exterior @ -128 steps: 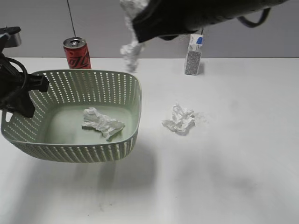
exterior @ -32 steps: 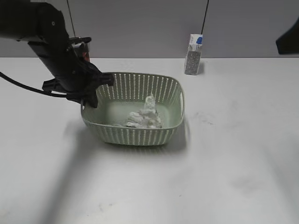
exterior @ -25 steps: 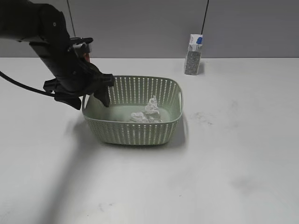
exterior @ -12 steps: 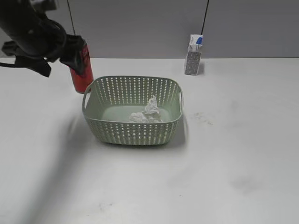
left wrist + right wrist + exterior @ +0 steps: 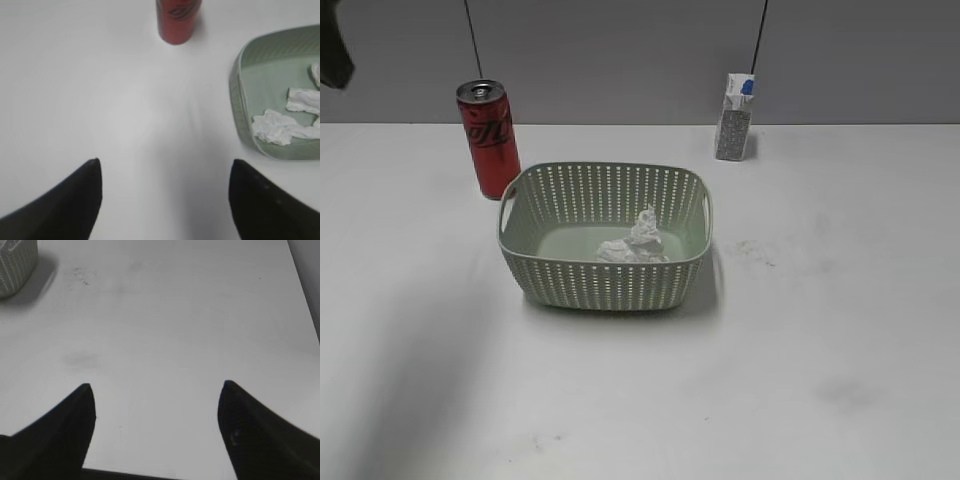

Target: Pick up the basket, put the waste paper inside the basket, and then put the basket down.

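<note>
Honestly this looks pretty much wrapped up: the basket (image 5: 605, 238) sits flat on the table (image 5: 820, 350) with the paper (image 5: 633, 243) inside, so the only step left, as I read it, is getting both arms clear without bumping anything

Going left to right from the basket: the left gripper (image 5: 165, 200) hangs above bare table to the left of the basket, jaws spread wide, nothing between them. The red can (image 5: 489, 138) stands just off the basket's back left corner, close to its handle hole, so if that arm moves I'd take it up and away, not sideways past the can, it looks tall and tippy

The basket itself is pale green plastic, rounded corners, rows of little holes in the walls, a handle cutout at each short end. It's upright and level. The paper is a few crumpled white wads lying on the basket floor, roughly mid to right, none hanging over the rim

Behind and right of the basket there's a small white carton (image 5: 735, 117), well apart from it. The right gripper (image 5: 155, 427) is over empty table to the right of the basket, also wide open and holding nothing
</note>
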`<state>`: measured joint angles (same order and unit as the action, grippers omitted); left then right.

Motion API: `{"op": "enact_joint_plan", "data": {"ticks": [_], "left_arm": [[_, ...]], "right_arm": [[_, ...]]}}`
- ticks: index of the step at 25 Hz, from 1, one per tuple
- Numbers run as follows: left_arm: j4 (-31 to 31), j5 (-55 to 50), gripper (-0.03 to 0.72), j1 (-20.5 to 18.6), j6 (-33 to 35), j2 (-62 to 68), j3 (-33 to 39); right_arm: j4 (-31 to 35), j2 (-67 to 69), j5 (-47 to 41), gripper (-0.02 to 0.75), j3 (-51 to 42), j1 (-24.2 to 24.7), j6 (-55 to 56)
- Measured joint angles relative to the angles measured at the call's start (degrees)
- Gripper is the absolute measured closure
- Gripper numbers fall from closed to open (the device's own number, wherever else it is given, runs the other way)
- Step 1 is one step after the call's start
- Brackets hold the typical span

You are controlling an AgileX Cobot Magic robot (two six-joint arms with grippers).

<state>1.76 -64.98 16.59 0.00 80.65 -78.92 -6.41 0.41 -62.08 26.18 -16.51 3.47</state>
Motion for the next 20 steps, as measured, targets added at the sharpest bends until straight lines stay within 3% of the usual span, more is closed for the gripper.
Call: {"op": "enact_joint_plan", "data": {"ticks": [6, 20], "left_arm": [[0.0, -1.6, 0.099, 0.0, 0.0, -13.6, 3.6], [-9.4, -1.5, 0.099, 0.0, 0.0, -59.3, 31.7]], "right_arm": [[0.4, 0.0, 6.1, 0.163, -1.8, 0.0, -0.3], [2.7, -0.7, 7.7, 0.163, -2.5, 0.0, -4.1]]}}
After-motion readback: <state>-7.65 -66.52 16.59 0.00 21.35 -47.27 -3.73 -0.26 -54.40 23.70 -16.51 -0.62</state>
